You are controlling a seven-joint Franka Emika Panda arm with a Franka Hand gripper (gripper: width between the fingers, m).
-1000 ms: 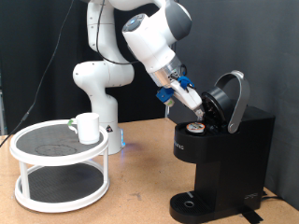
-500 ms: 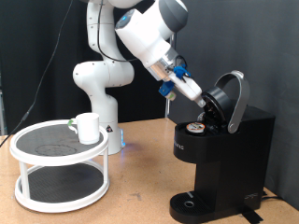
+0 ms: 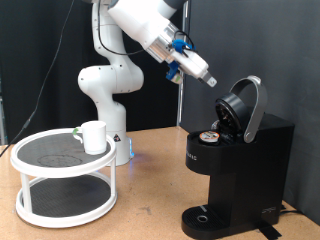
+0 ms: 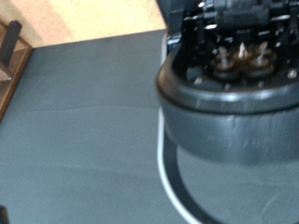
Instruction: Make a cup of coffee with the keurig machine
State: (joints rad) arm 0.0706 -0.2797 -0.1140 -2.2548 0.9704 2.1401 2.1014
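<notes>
Faint lettering on keurig machine [image 3: 236, 158], seemingly unreadable.

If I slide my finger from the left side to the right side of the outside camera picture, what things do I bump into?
White round rack → white cup on its top shelf → gripper up in the air → black keurig machine with its lid open.

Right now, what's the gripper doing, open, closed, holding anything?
Gripper: in the air above the keurig machine's open lid, nothing visibly held; it is open.
</notes>
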